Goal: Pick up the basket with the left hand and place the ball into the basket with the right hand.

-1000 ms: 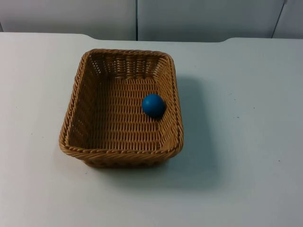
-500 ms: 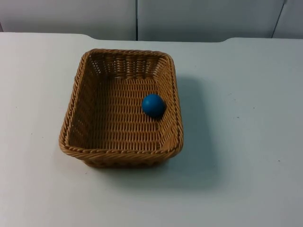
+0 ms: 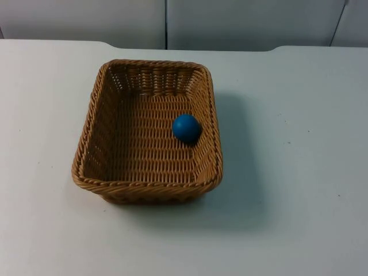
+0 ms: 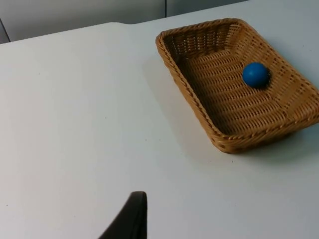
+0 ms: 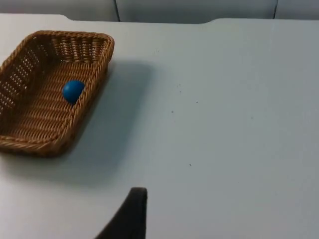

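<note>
A tan wicker basket (image 3: 146, 187) stands flat on the white table, left of centre. A blue ball (image 3: 186, 127) lies inside it on the woven floor, against the right wall. The left wrist view takes in most of the basket (image 4: 184, 79) and the ball (image 4: 255, 74) from a distance. My left gripper (image 4: 130, 219) waits well short of the basket, over bare table on its left side. My right gripper (image 5: 130, 214) also waits far off, on the right side, with basket (image 5: 70, 35) and ball (image 5: 73, 90) ahead. Neither gripper touches anything.
The white table (image 3: 299, 172) runs wide and bare to the right of the basket and in front of it. The grey partition wall (image 3: 241, 23) closes off the far edge just behind the basket.
</note>
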Robot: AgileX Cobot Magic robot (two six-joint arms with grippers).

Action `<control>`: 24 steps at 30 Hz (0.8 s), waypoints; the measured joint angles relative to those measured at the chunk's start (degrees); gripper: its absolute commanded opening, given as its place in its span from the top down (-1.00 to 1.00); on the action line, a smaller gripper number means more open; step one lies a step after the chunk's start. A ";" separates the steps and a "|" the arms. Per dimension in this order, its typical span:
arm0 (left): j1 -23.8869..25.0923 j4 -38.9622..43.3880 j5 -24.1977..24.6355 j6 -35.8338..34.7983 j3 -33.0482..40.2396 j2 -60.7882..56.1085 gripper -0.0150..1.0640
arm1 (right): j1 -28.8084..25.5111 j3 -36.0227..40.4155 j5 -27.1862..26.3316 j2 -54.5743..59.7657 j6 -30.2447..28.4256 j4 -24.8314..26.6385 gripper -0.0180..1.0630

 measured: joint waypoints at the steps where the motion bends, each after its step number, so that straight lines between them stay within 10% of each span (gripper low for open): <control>1: 0.00 0.00 0.00 0.00 0.00 0.00 -0.98 | 0.00 -0.01 0.00 0.00 -1.19 0.67 -0.96; 24: 0.00 0.00 0.02 0.00 0.12 0.00 -0.98 | 0.00 0.03 0.57 0.00 -8.88 2.10 -0.96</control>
